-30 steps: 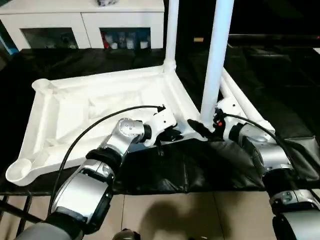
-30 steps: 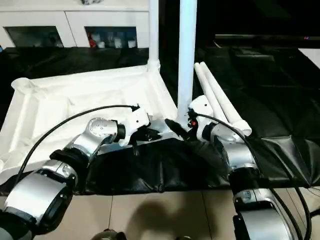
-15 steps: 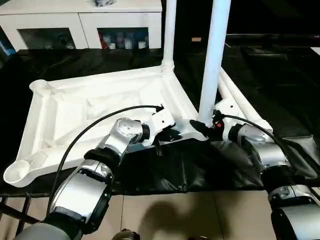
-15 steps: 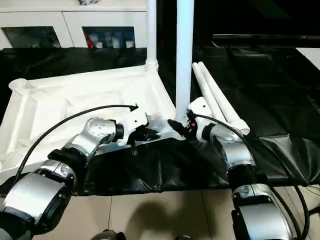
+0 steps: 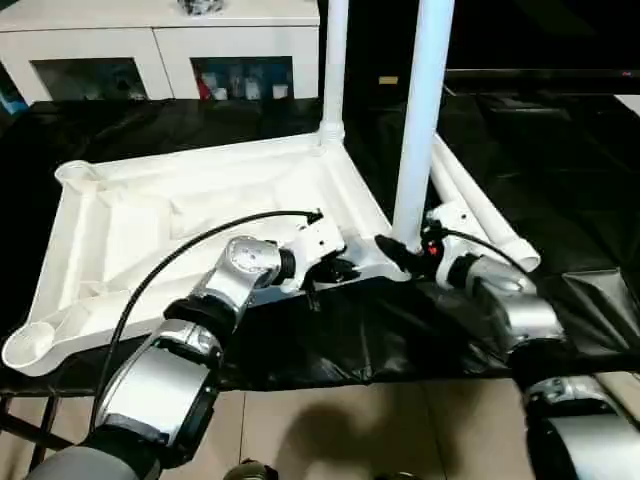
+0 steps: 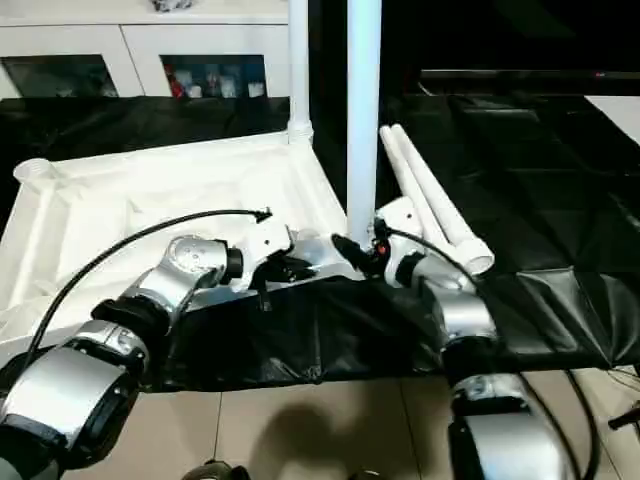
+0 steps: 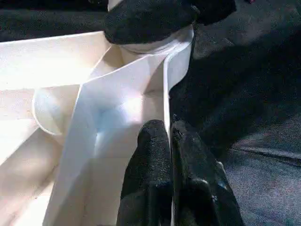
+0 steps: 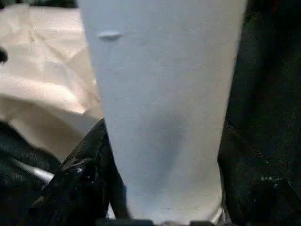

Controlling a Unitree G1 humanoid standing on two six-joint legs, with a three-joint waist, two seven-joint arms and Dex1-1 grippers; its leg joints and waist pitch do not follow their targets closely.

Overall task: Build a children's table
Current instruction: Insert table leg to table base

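Note:
The white table top (image 5: pixel 150 215) lies upside down on the black cloth, ribbed underside up. One leg (image 5: pixel 334 60) stands in the far right corner socket. A second leg (image 5: pixel 422 110) stands upright at the near right corner. My right gripper (image 5: pixel 397 252) is shut on its base, and its black fingers (image 8: pixel 80 174) flank the white tube (image 8: pixel 160 117) in the right wrist view. My left gripper (image 5: pixel 335 270) is shut on the table top's near rim (image 7: pixel 165 94) beside that corner, fingers (image 7: pixel 153 160) pinching the thin wall. Two loose legs (image 5: pixel 480 212) lie to the right.
A white glass-door cabinet (image 5: pixel 160 45) stands behind the work surface. The black cloth (image 5: pixel 380 335) hangs over the front edge above the tiled floor (image 5: pixel 330 430). A black cable (image 5: pixel 190 250) arcs over my left forearm. Open sockets sit at the table top's left corners (image 5: pixel 30 345).
The head views have shifted slightly. My right forearm has swung a little inward while both grippers keep their holds; the held leg stays upright at the corner.

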